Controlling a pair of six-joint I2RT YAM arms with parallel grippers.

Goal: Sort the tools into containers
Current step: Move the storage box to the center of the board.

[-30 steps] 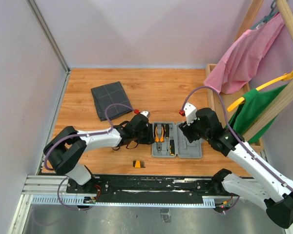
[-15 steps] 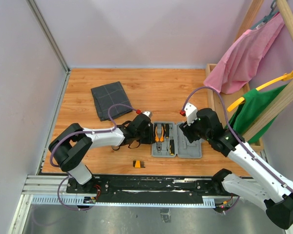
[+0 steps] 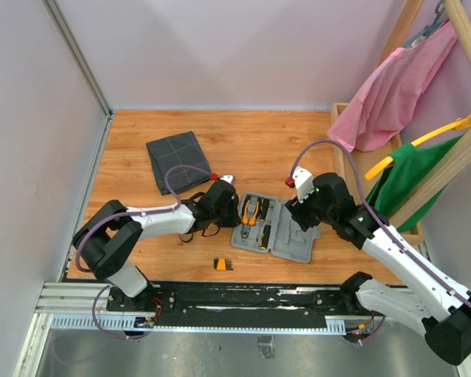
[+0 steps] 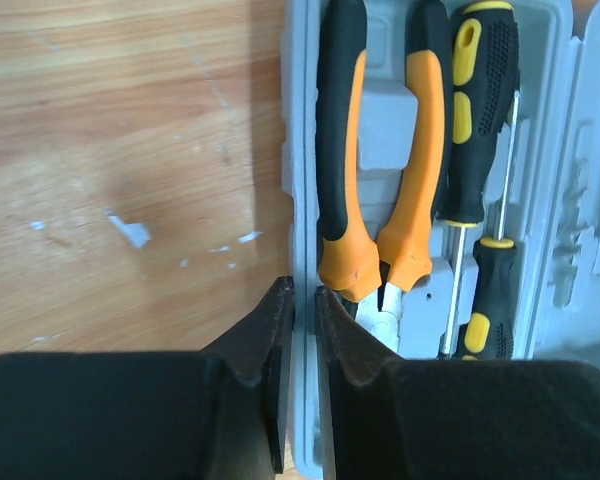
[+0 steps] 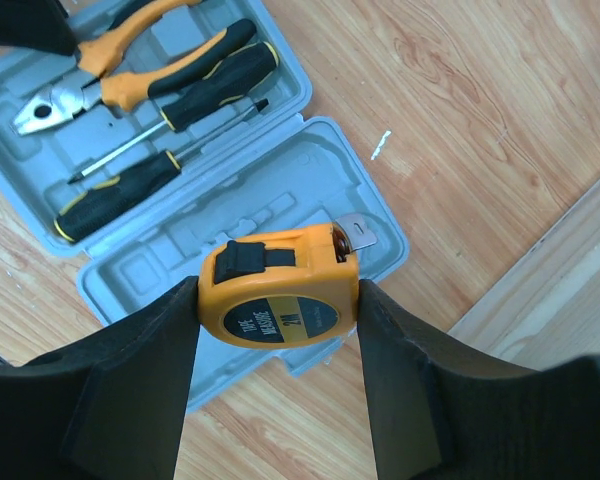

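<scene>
1. The grey case (image 3: 294,239) lies open and askew in the lower middle of the top view. The pliers (image 4: 420,150) and the two screwdrivers (image 4: 477,120) are already seated in its left half.
2. The left gripper (image 4: 302,295) is seen at the bottom centre of its wrist view, with its jaws nearly together and pinched on the case's left wall.
3. The orange tape measure (image 5: 280,285) is clamped between the widely spread jaws of the right gripper (image 5: 278,310) and is held above the case's empty half.
4. The step in hand is judged to be the placing of the tape measure while the case is steadied.
5. Next, the tape measure must be lowered into a moulded recess and released. The orange bit holder (image 3: 222,264), on the table below and left of the case, is not yet sorted. The dark pouch (image 3: 178,159) lies at upper left.
</scene>
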